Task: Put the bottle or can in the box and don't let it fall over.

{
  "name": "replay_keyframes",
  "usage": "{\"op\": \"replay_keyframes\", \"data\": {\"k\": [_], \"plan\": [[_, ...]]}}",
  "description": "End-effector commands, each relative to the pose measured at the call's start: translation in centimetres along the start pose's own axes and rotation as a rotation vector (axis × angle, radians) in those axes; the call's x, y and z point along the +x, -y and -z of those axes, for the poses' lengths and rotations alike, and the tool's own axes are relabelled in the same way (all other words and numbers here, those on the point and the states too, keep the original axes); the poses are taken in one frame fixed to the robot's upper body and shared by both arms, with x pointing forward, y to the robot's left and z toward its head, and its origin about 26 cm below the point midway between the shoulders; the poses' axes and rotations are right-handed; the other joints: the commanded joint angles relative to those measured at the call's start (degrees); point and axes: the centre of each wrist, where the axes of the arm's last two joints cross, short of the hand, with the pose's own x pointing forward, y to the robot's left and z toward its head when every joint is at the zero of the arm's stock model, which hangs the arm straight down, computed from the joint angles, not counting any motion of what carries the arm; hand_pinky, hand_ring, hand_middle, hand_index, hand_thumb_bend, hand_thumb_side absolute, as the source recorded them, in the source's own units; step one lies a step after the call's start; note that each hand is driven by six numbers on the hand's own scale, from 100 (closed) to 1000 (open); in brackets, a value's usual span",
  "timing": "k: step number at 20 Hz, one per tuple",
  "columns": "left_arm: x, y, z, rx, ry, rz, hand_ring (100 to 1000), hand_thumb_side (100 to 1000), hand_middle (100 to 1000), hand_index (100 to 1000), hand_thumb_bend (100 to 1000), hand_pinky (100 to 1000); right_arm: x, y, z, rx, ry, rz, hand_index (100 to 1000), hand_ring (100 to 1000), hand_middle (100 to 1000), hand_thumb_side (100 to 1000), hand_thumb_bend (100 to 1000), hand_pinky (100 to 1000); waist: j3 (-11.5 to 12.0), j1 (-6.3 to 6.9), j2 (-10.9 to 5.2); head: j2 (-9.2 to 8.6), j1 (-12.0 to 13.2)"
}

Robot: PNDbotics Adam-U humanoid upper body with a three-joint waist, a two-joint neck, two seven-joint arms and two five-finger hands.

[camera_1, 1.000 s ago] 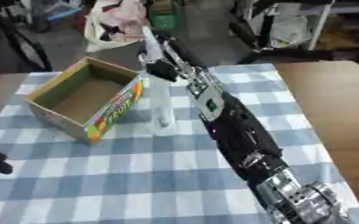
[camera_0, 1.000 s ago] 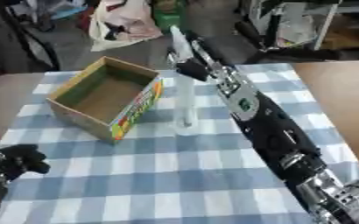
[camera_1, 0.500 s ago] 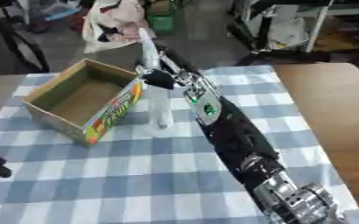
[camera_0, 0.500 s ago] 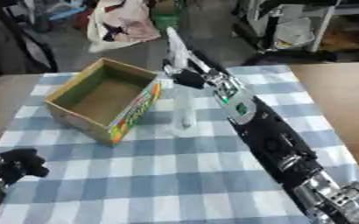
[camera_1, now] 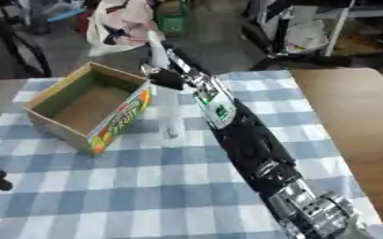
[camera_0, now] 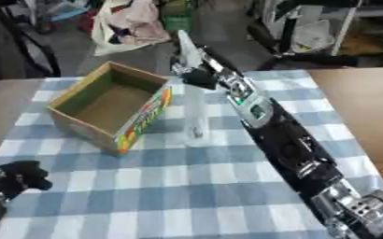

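Note:
A clear plastic bottle stands upright on the checked tablecloth, just right of the open cardboard box, which holds nothing. My right arm reaches in from the lower right, and its hand is at the bottle's neck, just below its top. Its dark fingers point away, about level. I cannot tell whether they touch the bottle. My left hand rests at the lower left, fingers relaxed, holding nothing.
The blue-and-white cloth covers the table; bare wood shows at the right and far left. Bags and clutter lie on the floor beyond the far edge.

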Motion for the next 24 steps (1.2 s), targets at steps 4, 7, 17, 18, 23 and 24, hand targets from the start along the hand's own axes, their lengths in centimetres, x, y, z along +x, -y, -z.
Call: {"op": "replay_keyframes", "data": {"k": [4,7,17,18,23,24], "plan": [[0.5,-0.2,0.5,-0.010,0.021,0.014,609,1000,616,787,212,665,1.6,2.0,0.6,-0.011,0.061,-0.023,892,990,759,530,100,630,0.07,-0.02,-0.96,-0.69,-0.11],[0.4,-0.2,0.4,-0.011,0.018,0.013,610,1000,616,787,212,668,2.0,2.2,0.6,-0.004,0.083,-0.021,844,955,717,456,100,591,0.06,-0.06,-0.99,-0.72,-0.12],[0.3,-0.1,0.5,-0.011,0.016,0.011,610,1000,615,787,211,670,2.6,2.5,0.5,-0.023,0.110,0.017,579,779,464,225,100,387,-0.01,-0.14,-1.00,-0.88,-0.31],[0.4,-0.1,0.5,-0.012,0.016,0.011,610,1000,614,787,211,670,2.5,2.5,0.5,-0.024,0.110,0.021,552,767,440,263,100,376,-0.01,-0.14,-0.99,-0.90,-0.32],[0.3,-0.1,0.5,-0.011,0.015,0.011,611,1000,614,787,206,671,2.2,2.4,0.4,-0.038,0.096,0.038,506,746,398,302,100,351,-0.05,-0.15,-0.95,-0.98,-0.36],[0.3,-0.1,0.5,-0.011,0.015,0.011,611,1000,614,787,206,671,2.2,2.5,0.4,-0.044,0.095,0.038,500,744,395,306,100,349,-0.05,-0.16,-0.96,-1.01,-0.35]]}}
